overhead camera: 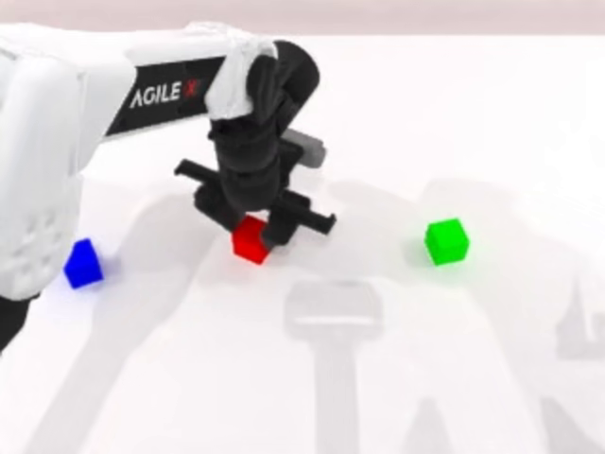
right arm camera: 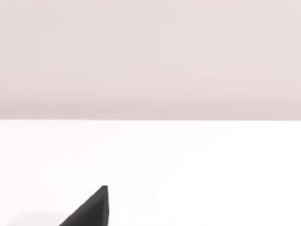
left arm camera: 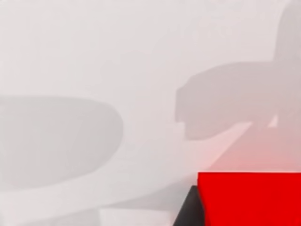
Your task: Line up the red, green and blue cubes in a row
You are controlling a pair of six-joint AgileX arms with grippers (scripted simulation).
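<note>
The red cube [overhead camera: 249,243] sits left of the table's middle, between the black fingers of my left gripper [overhead camera: 253,227], which comes down on it from above and is shut on it. In the left wrist view the red cube [left arm camera: 249,200] fills the corner, with one dark fingertip [left arm camera: 190,212] pressed against its side. At the table's left, beside my left arm's white base, rests the blue cube [overhead camera: 83,264]. The green cube [overhead camera: 446,240] lies to the right, roughly level with the red one. My right gripper is outside the top view; only one of its fingertips [right arm camera: 96,207] shows, over bare table.
The white left arm [overhead camera: 57,142] reaches across the table's upper left. Grey shadows of both arms fall across the white table [overhead camera: 378,378] at the front. The table's far edge [right arm camera: 150,119] meets a pale wall.
</note>
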